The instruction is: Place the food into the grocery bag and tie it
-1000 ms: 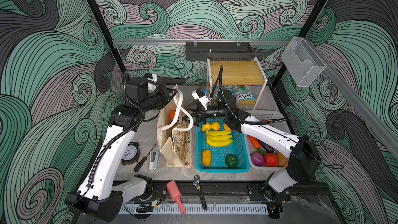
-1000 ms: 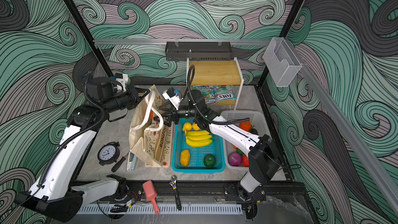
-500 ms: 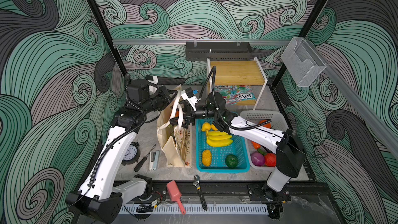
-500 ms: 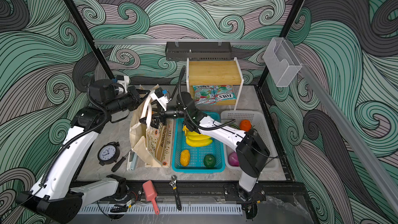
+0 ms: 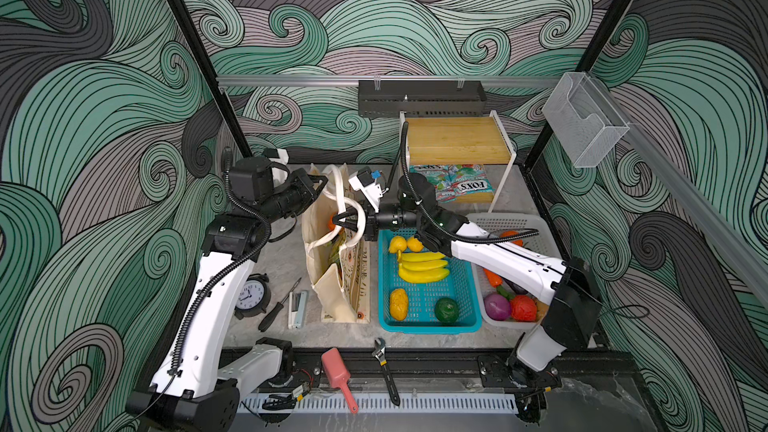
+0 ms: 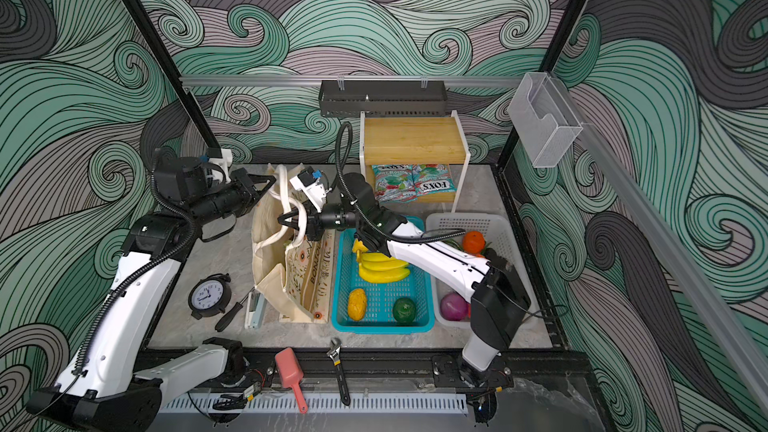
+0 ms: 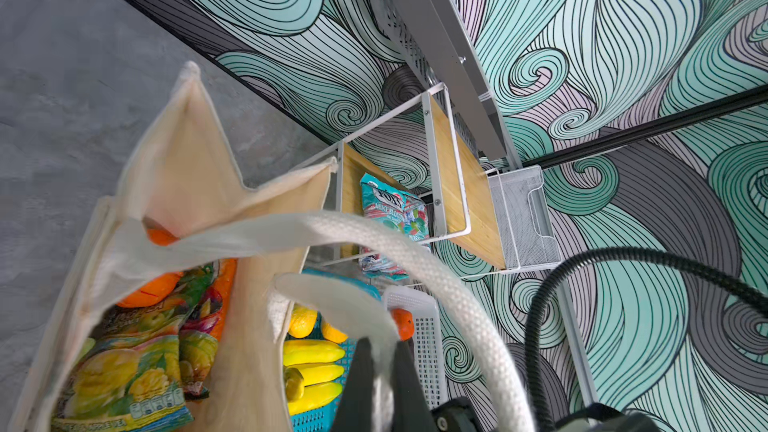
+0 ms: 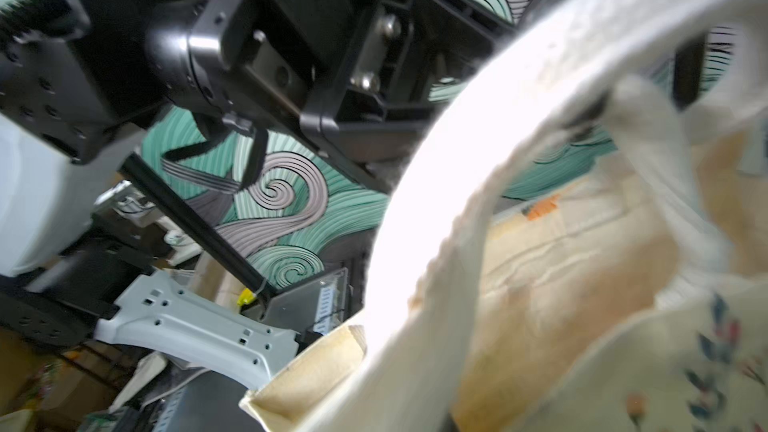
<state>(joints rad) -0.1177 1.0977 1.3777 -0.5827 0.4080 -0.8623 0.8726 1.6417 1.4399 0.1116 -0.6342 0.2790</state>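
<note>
The grocery bag stands open on the table left of the teal basket. Inside it the left wrist view shows food: an orange toy fruit and glossy candy packets. My left gripper hovers over the bag's far end, shut on one white rope handle. My right gripper reaches from the right to the bag's mouth and is shut on the other rope handle. In the right wrist view the blurred rope hides the jaws.
Beside the bag sits the teal basket with bananas and other toy fruit, then a white basket of vegetables. FOX'S packets lie under the wooden shelf. A clock, screwdriver and stapler lie left of the bag.
My right gripper has moved slightly left at the bag's mouth and closed on a rope handle. The left gripper still holds its handle, shifted slightly.
</note>
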